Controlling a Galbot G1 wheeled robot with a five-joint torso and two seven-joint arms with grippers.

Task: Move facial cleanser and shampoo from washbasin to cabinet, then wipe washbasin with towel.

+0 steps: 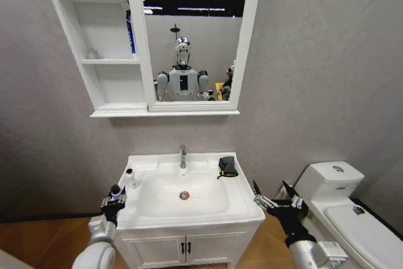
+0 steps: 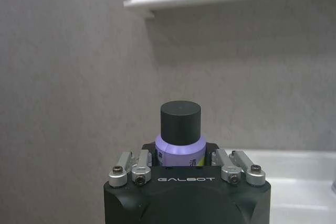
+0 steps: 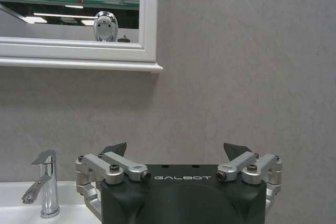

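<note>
Purple bottle (image 2: 180,148) with a black cap sits clenched in the left claw (image 1: 114,200), lower left of the frame beside the washbasin (image 1: 189,209). Right claw (image 1: 275,194) hangs released at lower right. A small white bottle (image 1: 130,177) stands on the basin's left rim, towel (image 1: 227,167) on its right rear corner, cabinet (image 1: 101,42) upper left.

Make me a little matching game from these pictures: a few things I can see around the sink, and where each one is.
Things:
1. towel
2. purple bottle with dark cap
3. small white bottle
4. right gripper

Places:
A. held in the left gripper, at the washbasin's left edge
B. open, beside the washbasin, holding nothing
C. back right corner of the washbasin
D. standing on the washbasin's left rim

Pairs: 1-C, 2-A, 3-D, 4-B
</note>
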